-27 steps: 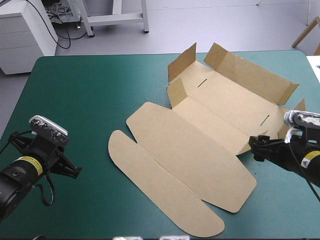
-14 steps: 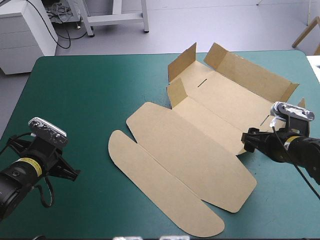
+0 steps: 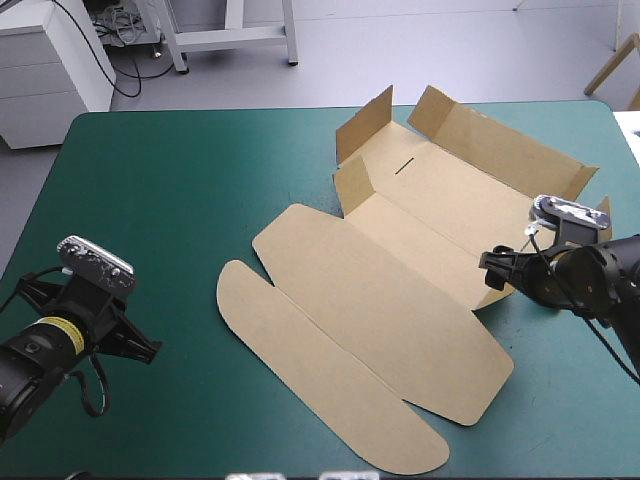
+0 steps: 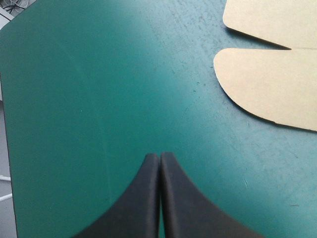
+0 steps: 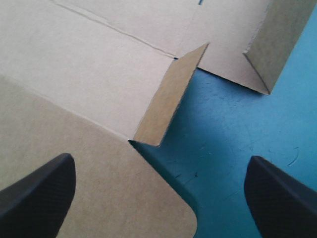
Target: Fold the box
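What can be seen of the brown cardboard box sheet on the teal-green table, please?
The brown cut-board box lies mostly flat on the teal-green cover, its rounded lid panels toward the near edge. At the far part, side walls and small corner flaps stand raised, untucked. The open right gripper is beside one flap; nothing grips it.

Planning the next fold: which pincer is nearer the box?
Right. The right pincer, open, hovers at the box's right edge beside a raised flap. The left pincer, shut, is over bare teal-green cover, apart from the box's rounded flap.
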